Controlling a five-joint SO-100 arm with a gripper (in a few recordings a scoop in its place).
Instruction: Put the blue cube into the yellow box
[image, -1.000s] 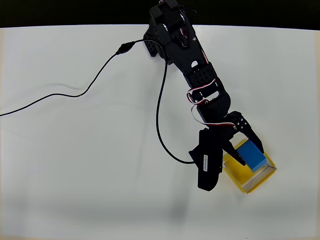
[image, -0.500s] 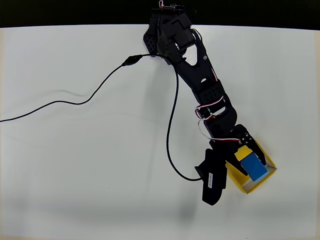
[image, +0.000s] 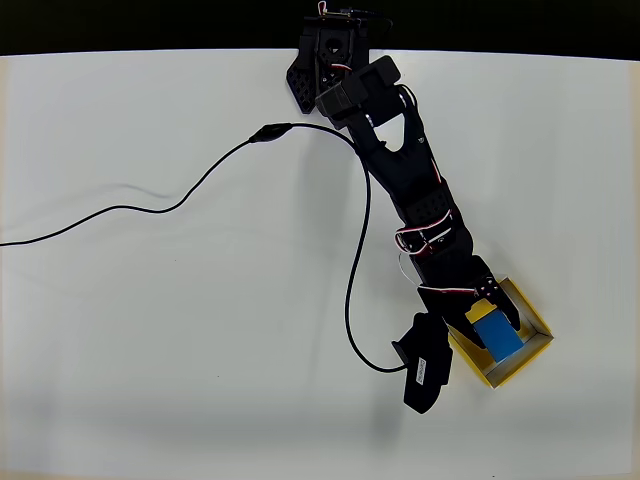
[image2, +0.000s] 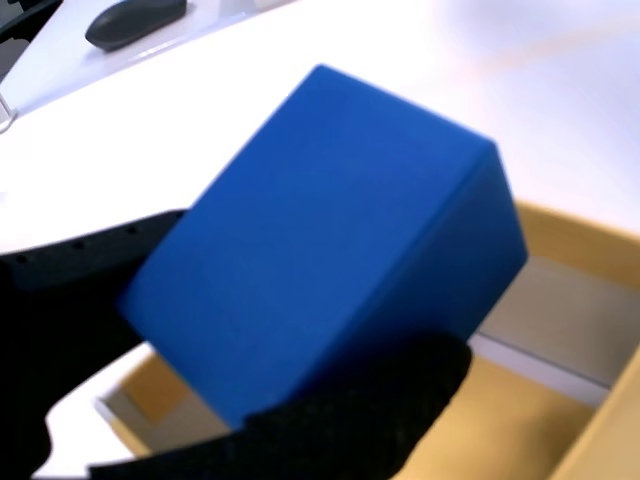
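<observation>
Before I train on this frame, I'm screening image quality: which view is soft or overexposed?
Wrist view: the blue cube is slightly soft, the yellow box behind it blurrier, and the table nearly blown out to white. Overhead view: sharp and evenly lit, with a faint shadow under the gripper.

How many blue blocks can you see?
1. The blue cube is held in the gripper, over the yellow box. None seems hidden.

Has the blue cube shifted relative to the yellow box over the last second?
Yes. In the overhead view the blue cube, held in the jaws, has moved from the yellow box's upper-right rim toward its middle.
</observation>
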